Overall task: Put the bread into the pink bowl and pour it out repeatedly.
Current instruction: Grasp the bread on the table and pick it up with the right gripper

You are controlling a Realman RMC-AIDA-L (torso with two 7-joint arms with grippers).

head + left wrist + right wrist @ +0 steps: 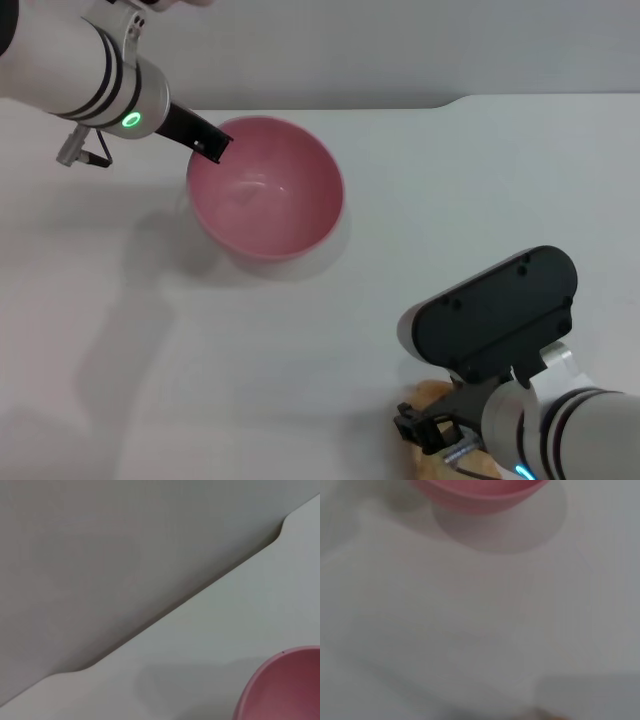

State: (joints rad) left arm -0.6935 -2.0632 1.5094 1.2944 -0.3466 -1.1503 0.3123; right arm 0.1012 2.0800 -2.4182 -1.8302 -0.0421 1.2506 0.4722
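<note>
The left gripper (212, 146) reached down and clamped the far-left rim of the empty pink bowl (268, 190), tilted above the tabletop (450, 200). The right gripper (432, 432) hovered low over the bread (428, 395); its fingers' state was unclear.

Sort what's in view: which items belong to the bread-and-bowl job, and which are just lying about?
Part of the job:
- pink bowl, empty
- bread, mostly hidden under the right arm
- left gripper, at the bowl's rim
- right gripper, over the bread

Just lying about:
- nothing loose; only the white table
</note>
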